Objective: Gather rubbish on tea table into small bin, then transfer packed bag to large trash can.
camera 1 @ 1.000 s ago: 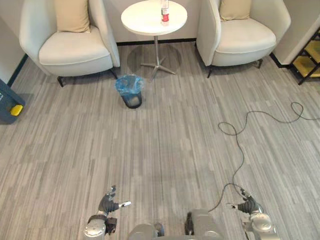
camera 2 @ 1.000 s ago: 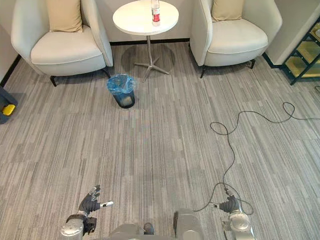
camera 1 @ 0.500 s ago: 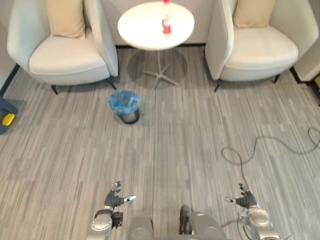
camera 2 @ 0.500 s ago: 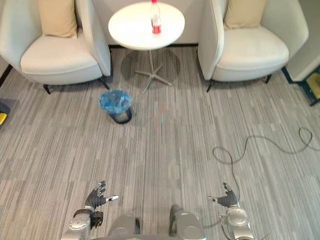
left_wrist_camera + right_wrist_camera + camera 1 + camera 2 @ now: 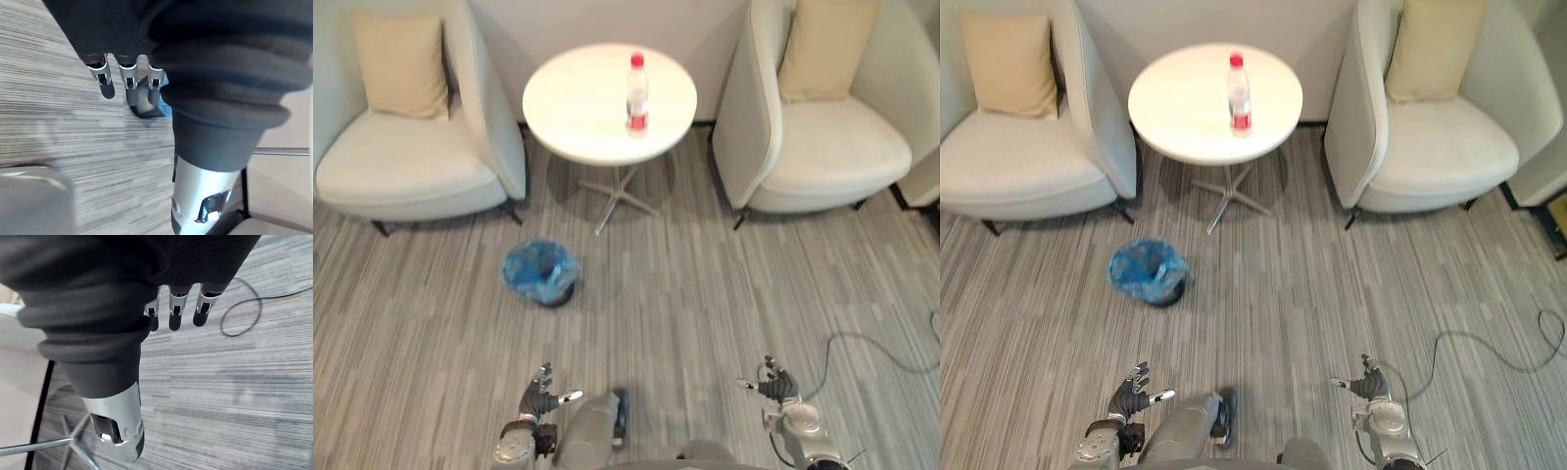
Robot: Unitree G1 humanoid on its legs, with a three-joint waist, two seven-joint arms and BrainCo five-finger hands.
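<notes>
A clear plastic bottle with a red cap and red label stands upright on the round white tea table, between two armchairs. On the floor left of the table's foot sits the small bin, lined with a blue bag. My left hand hangs low at the bottom left, its fingers straight and empty. My right hand hangs low at the bottom right, its fingers straight and empty. Both hands are far from table and bin.
A cream armchair with a beige cushion stands left of the table, another armchair right of it. A black cable loops on the grey striped carpet at the right.
The camera has moved toward the table: table, chairs and bin sit lower and larger in the picture. Both hands stay low at my sides, fingers unchanged.
</notes>
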